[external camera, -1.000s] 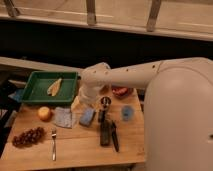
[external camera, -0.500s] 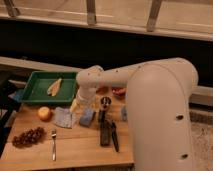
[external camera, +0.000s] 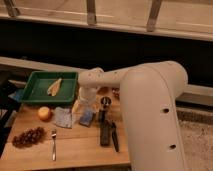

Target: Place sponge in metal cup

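Sponge untouched while the arm closes in

Sponge (external camera: pixel 86 118) lies flat on the wooden board (external camera: pixel 80 152), just left of the metal cup (external camera: pixel 105 101) and a little nearer the front edge. It has not shifted over the last second. What has changed is the arm (external camera: pixel 150 105). Its big white link has swung across and now fills most of the view to the right of the cup, while its far end has slid slightly leftward and lower. That leaves the gripper (external camera: pixel 86 102) hanging left of the cup, right above the sponge and, as far as can be seen, not touching it. Its jaws stand wide apart with nothing between them. The cup is upright, dark inside, and sits where it was. A cloth (external camera: pixel 63 117) lies further left of the cup, beyond the sponge, and could be snagged if the descent drifts that way.

For the task, this reads as the end of the approach. The grasp, the lift and the short carry rightward to the cup are all still ahead.
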Robot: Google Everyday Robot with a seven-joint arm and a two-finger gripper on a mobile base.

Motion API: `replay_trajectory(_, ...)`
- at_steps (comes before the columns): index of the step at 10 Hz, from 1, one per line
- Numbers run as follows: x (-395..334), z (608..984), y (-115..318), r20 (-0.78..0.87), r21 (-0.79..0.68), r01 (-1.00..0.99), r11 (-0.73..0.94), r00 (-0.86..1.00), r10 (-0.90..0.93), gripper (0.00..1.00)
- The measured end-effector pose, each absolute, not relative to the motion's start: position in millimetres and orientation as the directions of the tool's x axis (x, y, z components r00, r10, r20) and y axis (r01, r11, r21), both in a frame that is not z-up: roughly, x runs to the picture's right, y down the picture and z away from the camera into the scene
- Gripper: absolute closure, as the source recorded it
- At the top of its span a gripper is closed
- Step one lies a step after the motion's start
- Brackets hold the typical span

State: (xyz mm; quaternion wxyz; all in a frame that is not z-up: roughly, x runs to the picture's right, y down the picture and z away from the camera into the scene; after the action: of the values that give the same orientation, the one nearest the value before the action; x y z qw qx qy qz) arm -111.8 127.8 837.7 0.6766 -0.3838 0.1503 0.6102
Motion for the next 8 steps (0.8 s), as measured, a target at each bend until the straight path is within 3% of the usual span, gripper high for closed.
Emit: replay_trajectory(8, -92.3, 876.6, 142.1, -0.711, -0.284, -0.956, -0.074, 0.158, 0.686, 0.23)
